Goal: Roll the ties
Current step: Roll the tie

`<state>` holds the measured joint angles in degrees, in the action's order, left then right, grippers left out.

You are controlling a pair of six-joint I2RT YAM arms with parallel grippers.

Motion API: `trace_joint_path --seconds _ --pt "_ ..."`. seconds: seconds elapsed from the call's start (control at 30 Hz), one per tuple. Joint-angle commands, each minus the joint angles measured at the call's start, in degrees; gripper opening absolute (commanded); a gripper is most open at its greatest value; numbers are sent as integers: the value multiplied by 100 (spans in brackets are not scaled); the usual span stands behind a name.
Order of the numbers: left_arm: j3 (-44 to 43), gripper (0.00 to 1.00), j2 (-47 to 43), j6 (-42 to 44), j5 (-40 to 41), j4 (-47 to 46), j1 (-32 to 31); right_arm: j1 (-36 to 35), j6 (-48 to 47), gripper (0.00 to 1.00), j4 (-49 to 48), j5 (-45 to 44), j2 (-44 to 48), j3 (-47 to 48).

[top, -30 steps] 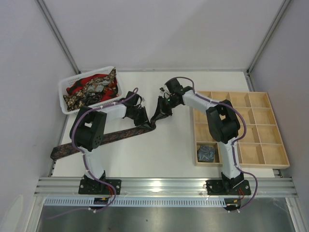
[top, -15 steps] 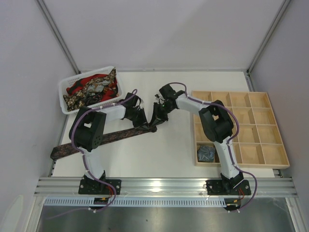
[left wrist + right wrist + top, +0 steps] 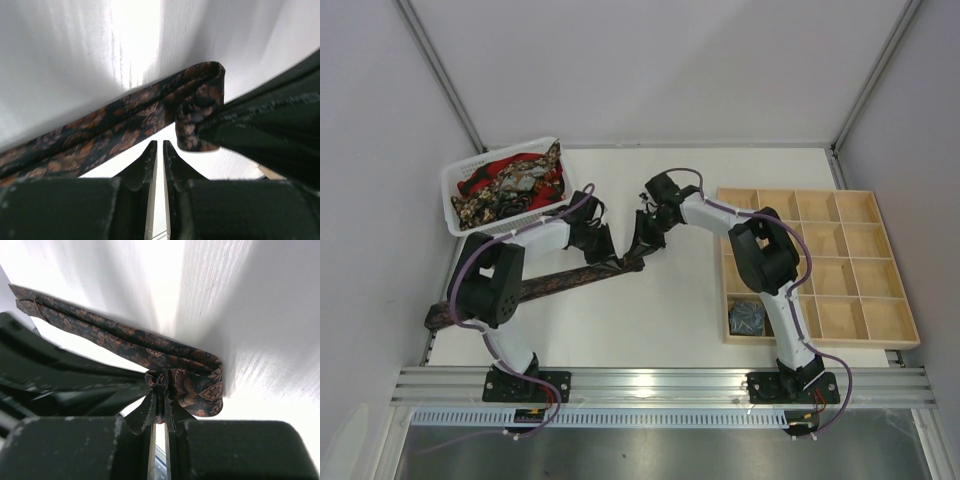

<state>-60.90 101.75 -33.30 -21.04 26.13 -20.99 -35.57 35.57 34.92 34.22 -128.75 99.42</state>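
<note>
A long dark brown tie point(image 3: 540, 284) with an orange pattern lies slanted across the table, its left end at the table's left edge. Its right end is folded back on itself point(image 3: 200, 385). My right gripper point(image 3: 638, 250) is shut on that folded end, and the fabric bunches between its tips point(image 3: 160, 377). My left gripper point(image 3: 608, 257) sits just left of it, right by the fold. In the left wrist view its jaws point(image 3: 160, 144) stand nearly together with nothing between them, and the tie point(image 3: 125, 130) runs just ahead of them.
A white basket point(image 3: 453, 200) at the back left holds several loose ties point(image 3: 510, 185). A wooden compartment tray point(image 3: 820, 265) stands on the right, with a grey-blue coiled tie point(image 3: 748, 317) in its near left compartment. The two grippers are very close together.
My right gripper has carried the tie's end left and down toward the left gripper, folding it over. The left arm's elbow has swung out to the left.
</note>
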Motion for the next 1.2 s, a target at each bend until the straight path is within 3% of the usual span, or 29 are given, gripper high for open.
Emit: trace_joint_path --seconds 0.0,0.27,0.67,0.77,0.8,0.97,1.07,1.17 --pt "61 14 -376 192 205 208 148 -29 2 0 173 -152 -159 280" --pt "184 11 151 175 57 68 298 -81 38 0 340 -135 -379 613" --pt "246 10 196 104 99 -64 298 -292 -59 3 1052 -390 -968 1458" --pt "237 10 196 131 82 -47 324 -319 -146 8 1096 -442 -942 1458" --pt "220 10 196 148 74 -38 333 -319 -199 15 1157 -521 -915 1449" --pt "88 10 178 183 56 68 394 -328 -559 31 1176 -286 -757 1239" --pt "17 11 143 166 -14 85 421 -328 -613 40 738 57 -512 757" --pt "-9 11 134 105 -172 50 473 -284 -420 42 54 593 -301 326"
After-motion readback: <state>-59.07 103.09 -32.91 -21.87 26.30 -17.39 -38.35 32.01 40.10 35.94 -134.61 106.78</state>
